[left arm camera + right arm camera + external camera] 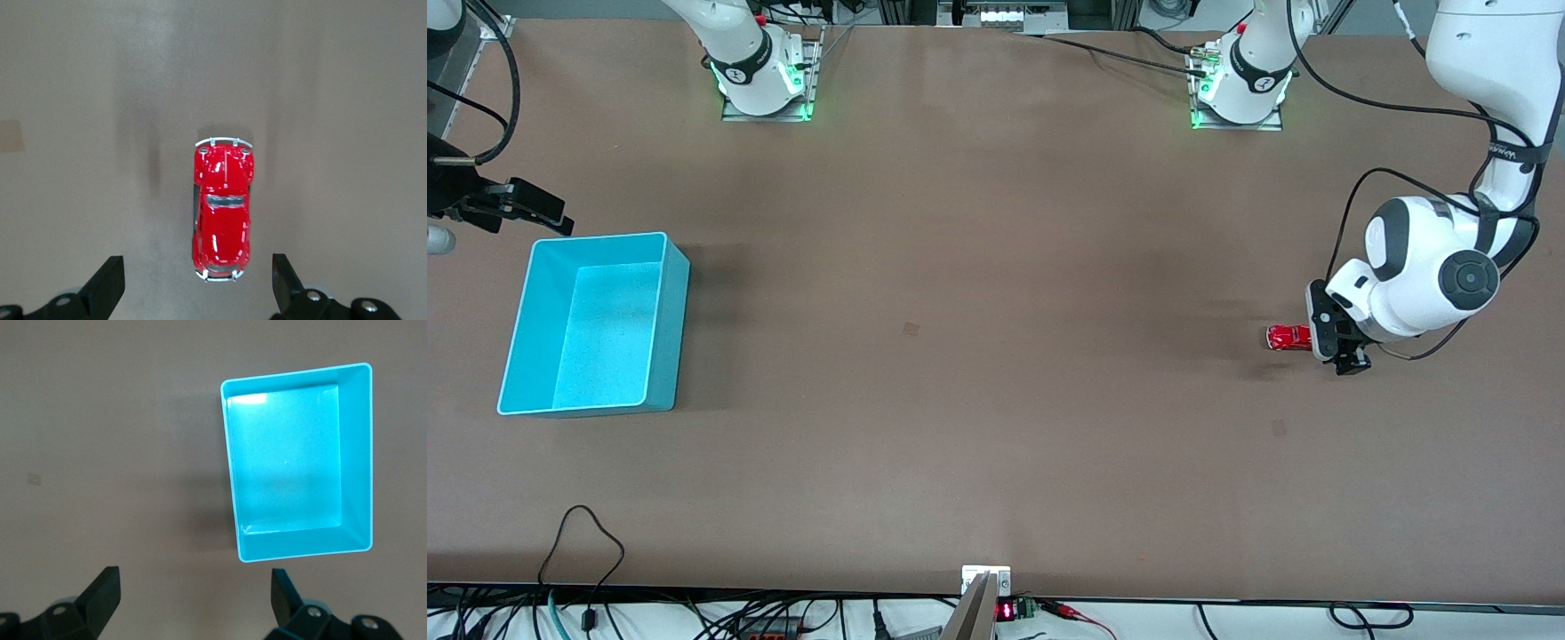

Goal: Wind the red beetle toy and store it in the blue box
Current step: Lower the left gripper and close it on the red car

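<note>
Front view high over table (996, 356); wrist views straight down, close

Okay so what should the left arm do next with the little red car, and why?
Probably lower the left gripper and ease it forward until its open fingers straddle the red beetle toy, then close. The toy sits on the table, ungrasped, with only its rear end near the gap between the fingers. The right gripper waits open by the blue box, which holds nothing.
</note>
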